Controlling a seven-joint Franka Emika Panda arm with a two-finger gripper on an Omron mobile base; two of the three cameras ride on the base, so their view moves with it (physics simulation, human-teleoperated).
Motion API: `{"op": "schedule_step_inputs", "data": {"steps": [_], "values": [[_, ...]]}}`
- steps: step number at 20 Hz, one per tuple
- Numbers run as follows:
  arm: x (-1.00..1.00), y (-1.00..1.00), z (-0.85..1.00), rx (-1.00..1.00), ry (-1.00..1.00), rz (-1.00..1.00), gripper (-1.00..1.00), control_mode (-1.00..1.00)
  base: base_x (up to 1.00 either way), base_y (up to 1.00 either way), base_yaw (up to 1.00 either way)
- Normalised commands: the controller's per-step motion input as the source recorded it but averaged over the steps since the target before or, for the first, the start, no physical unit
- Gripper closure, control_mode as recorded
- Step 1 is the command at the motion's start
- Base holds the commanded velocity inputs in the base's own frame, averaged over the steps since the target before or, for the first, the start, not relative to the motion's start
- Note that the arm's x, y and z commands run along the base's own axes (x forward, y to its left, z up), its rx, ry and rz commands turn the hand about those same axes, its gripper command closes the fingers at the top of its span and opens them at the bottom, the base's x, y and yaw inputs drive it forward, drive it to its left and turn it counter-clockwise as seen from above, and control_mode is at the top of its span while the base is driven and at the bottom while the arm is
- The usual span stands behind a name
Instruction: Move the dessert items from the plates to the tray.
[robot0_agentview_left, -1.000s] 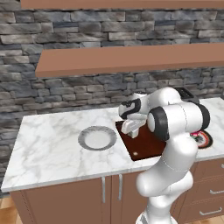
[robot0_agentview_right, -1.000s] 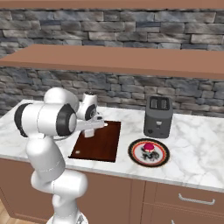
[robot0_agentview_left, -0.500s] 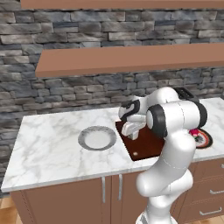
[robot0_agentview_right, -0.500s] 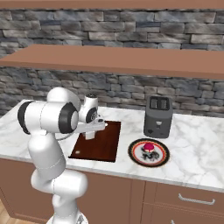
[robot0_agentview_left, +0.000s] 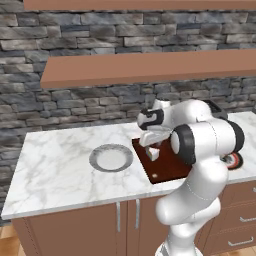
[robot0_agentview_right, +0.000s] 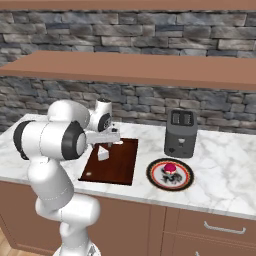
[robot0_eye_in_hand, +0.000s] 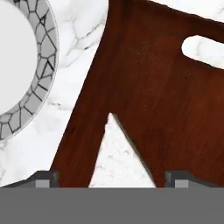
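Cake (robot0_eye_in_hand: 118, 159) is seen on the tray (robot0_eye_in_hand: 148, 87), between the spread pincer (robot0_eye_in_hand: 111, 179) tips, apparently let go so it rests on the wood. Beside the tray's left edge the grey plate (robot0_agentview_left: 111, 158) lies bare. At the table's right end the cupcake (robot0_agentview_right: 170, 168) sits on the patterned plate (robot0_agentview_right: 170, 174), likely next.

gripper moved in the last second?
Yes. The gripper has risen, lifting up off the cake wedge on the tray.
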Motion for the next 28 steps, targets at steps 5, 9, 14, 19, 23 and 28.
{"op": "schedule_step_inputs", "data": {"steps": [5,9,14,19,23,28], "values": [[0.00,-0.75,0.27,-0.01,0.14,-0.18,-1.00,-1.00,0.00,0.00,0.00],[-0.15,-1.00,0.00,-0.05,0.13,-0.22,-1.00,-1.00,0.00,0.00,0.00],[-0.19,-1.00,0.00,-0.09,0.11,-0.26,-1.00,-1.00,0.00,0.00,0.00],[-0.29,-1.00,0.00,-0.17,0.03,-0.27,-1.00,-1.00,0.00,0.00,0.00],[-0.32,-1.00,0.00,-0.15,0.02,-0.25,-1.00,-1.00,0.00,0.00,0.00],[-0.38,-1.00,-0.13,-0.03,0.00,-0.25,-1.00,-1.00,0.00,0.00,0.00]]}}
